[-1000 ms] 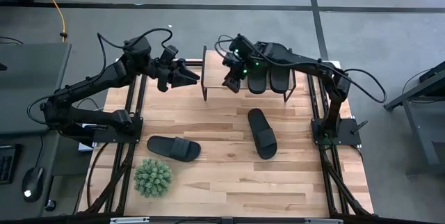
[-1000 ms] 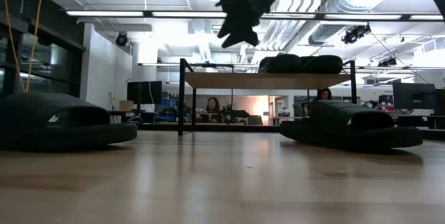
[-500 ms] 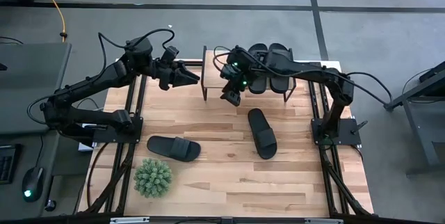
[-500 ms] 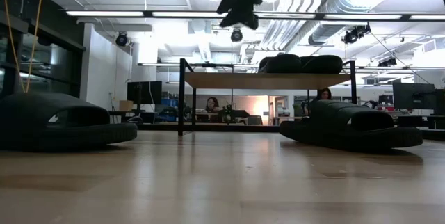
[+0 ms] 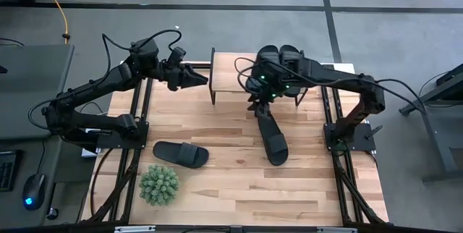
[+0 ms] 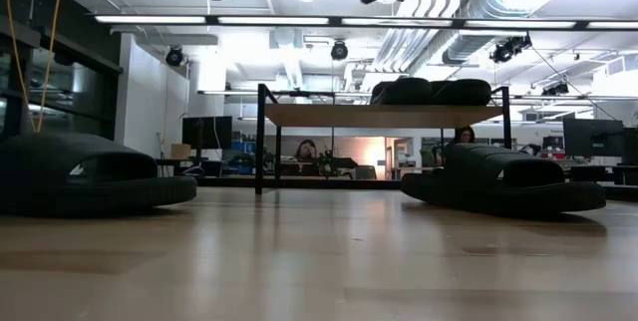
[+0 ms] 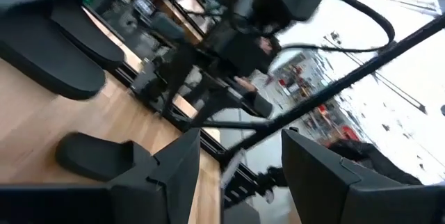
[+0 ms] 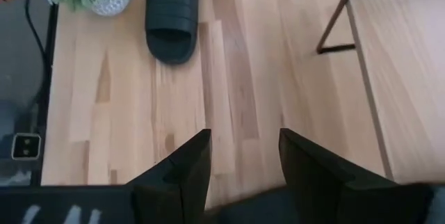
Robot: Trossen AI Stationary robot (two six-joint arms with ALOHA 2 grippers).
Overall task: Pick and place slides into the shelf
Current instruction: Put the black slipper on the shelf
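Slides (image 5: 273,137) matte black ovals, shelf (image 5: 239,72) pale wood plank

Two matte-black jointed arms trailing looped black cables; green indicator lights glow near the right hand (image 5: 261,103), whose fingers (image 8: 182,170) are flat, angular and dark.

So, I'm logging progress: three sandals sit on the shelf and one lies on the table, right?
Not quite. The high view shows two sandals on the shelf, and two lie on the table: one near the plant, one below the right gripper.
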